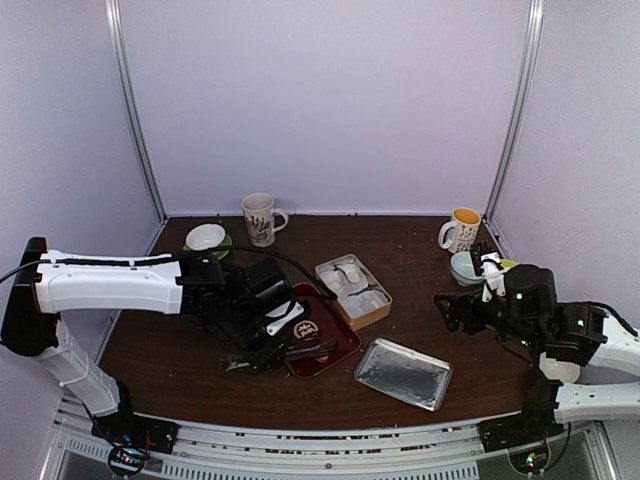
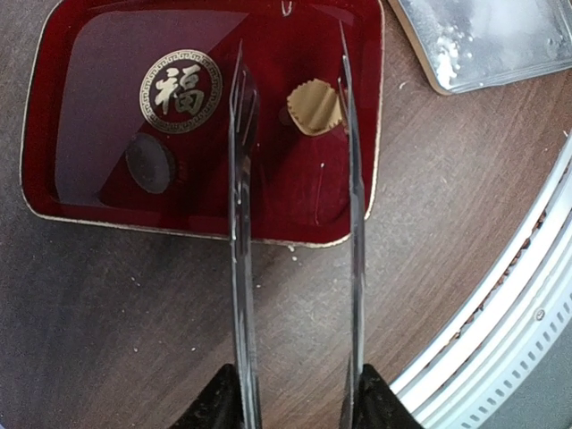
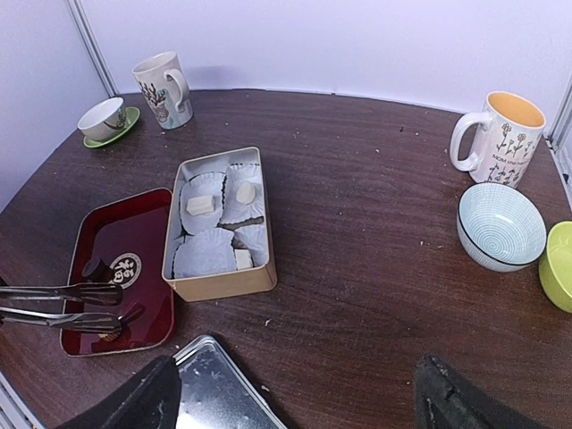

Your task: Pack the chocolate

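The tan tin (image 1: 352, 290) stands mid-table. In the right wrist view the tin (image 3: 219, 286) holds white paper liners and three cream-white chocolate pieces (image 3: 200, 205). My left gripper (image 1: 272, 355) carries long metal tong blades, open over the red tray (image 1: 340, 345). In the left wrist view a light-brown scalloped chocolate (image 2: 313, 107) lies on the red tray (image 2: 80, 206) between the open blades of the left gripper (image 2: 290, 36), close to the right blade. A dark round piece (image 2: 149, 164) lies left of the blades. My right gripper (image 1: 455, 312) is open and empty, right of the tin.
The tin's silver lid (image 1: 403, 373) lies at the front, right of the tray. A mug (image 1: 260, 218) and a cup on a green saucer (image 1: 206, 238) stand at the back left. A yellow-lined mug (image 1: 462, 230) and bowls (image 3: 500, 225) stand at the back right.
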